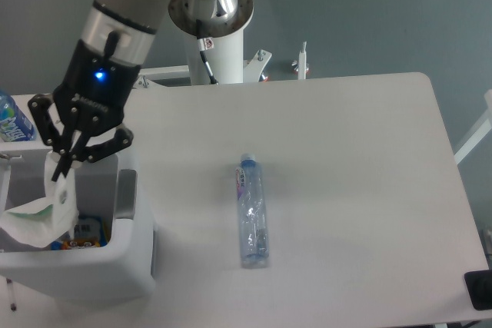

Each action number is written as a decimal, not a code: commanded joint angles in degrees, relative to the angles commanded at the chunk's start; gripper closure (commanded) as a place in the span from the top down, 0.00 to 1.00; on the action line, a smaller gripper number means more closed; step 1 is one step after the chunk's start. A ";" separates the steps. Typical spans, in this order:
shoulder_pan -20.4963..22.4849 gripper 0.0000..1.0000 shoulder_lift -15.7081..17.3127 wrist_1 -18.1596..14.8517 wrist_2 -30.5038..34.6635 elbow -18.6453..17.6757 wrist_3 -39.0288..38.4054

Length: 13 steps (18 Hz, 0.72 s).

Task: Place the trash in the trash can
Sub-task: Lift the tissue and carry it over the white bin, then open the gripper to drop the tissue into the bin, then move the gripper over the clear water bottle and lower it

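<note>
My gripper (61,168) hangs over the open top of the white trash can (115,260) at the lower left. Its fingers are shut on a small white paper carton (66,196), which dangles below them inside the can's mouth. The slim clear plastic bottle (252,213) lies on its side in the middle of the table, its pale-blue cap pointing toward me, well right of the gripper. A grey tab (127,193) sits on the can's right side.
A blue-and-orange snack packet (84,233) lies inside the can. A blue-tinted bottle with a blue-green label (11,119) stands at the left edge. The arm's white base post (215,44) stands behind the table.
</note>
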 joint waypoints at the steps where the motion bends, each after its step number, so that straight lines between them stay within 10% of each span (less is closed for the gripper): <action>1: 0.09 1.00 0.00 -0.17 0.09 0.00 2.37; 13: 10.01 1.00 1.76 -0.97 2.72 0.17 -0.60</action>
